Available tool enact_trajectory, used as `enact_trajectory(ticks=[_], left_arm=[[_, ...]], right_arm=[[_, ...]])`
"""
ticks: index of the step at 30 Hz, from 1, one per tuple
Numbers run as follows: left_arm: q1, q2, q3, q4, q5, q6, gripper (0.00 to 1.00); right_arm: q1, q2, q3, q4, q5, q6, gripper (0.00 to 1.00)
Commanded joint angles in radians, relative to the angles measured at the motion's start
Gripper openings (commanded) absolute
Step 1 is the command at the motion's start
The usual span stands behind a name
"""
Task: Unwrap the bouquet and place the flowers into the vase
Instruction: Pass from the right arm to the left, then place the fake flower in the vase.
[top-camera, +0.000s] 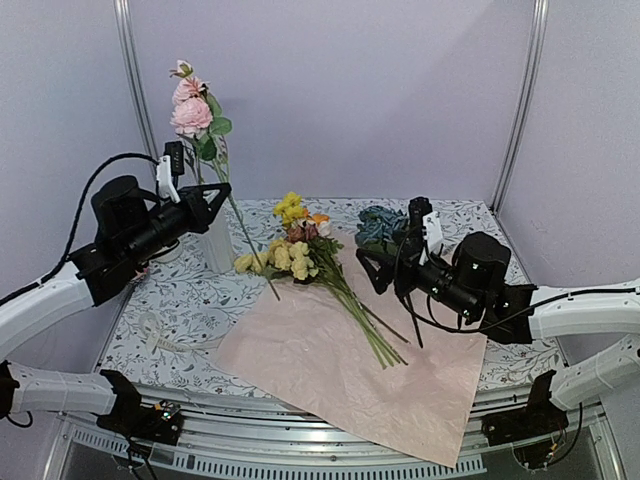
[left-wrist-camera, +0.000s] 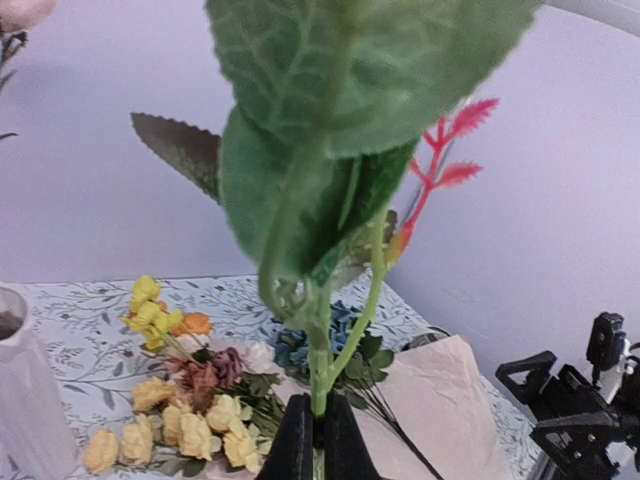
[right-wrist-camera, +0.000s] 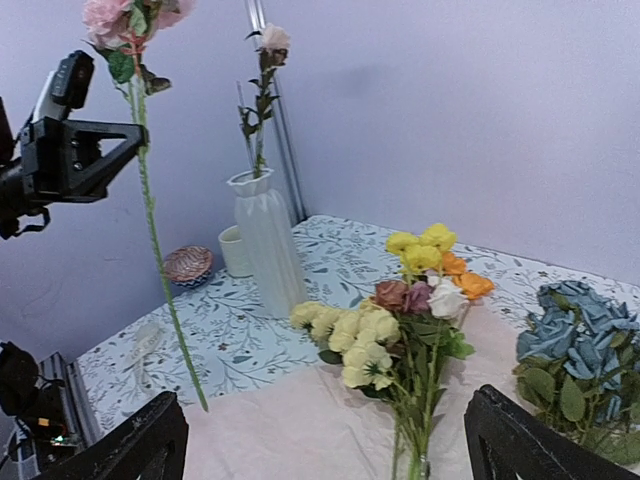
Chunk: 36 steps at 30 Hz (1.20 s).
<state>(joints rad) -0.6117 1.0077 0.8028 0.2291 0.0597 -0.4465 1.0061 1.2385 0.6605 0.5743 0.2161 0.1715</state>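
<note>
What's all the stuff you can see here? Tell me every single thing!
vase: one, white, back left, a budded stem standing in it
pink rose stem: one, pink and green, held up beside the vase
flowers: one bunch, yellow, cream, orange, mauve, lying on the paper
blue flowers: one cluster, blue, right of the bunch
wrapping paper: one sheet, pale pink, spread open at the front
ribbon: one, pale, left of the paper
mug: one, cream, beside the vase
small bowl: one, reddish, beside the mug
tablecloth: one, leaf-printed, under everything
left fingers: black, shut on the pink rose stem
right fingers: black, open, over the paper, empty
</note>
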Motion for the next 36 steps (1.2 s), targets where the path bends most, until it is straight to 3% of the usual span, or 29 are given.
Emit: enact_trajectory(ticks=[1, 9, 16, 25, 36], left_arm=[[0.102, -0.012, 0.083, -0.145, -0.061, 0.077, 0.00], [0.180, -0.008, 0.185, -0.151, -0.227, 0.216, 0.00], [0.189, -0.002, 0.211, 0.034, -0.428, 0.371, 0.00], [0.211, 0.082, 0.386, 0.093, -0.454, 0.480, 0.00], [0.265, 0.219, 0.447, 0.151, -0.406, 0.477, 0.00]], right_arm=[[-0.081, -0.038, -0.019, -0.106, 0.066, -0.055, 0.99], [-0.160, -0.060, -0.100, -0.030, 0.121, -0.129, 0.99], [-0.162, -0.042, -0.174, 0.062, 0.119, -0.124, 0.99], [-0.163, -0.020, -0.195, 0.093, 0.105, -0.127, 0.99], [-0.163, -0.030, -0.196, 0.091, 0.083, -0.130, 0.99]])
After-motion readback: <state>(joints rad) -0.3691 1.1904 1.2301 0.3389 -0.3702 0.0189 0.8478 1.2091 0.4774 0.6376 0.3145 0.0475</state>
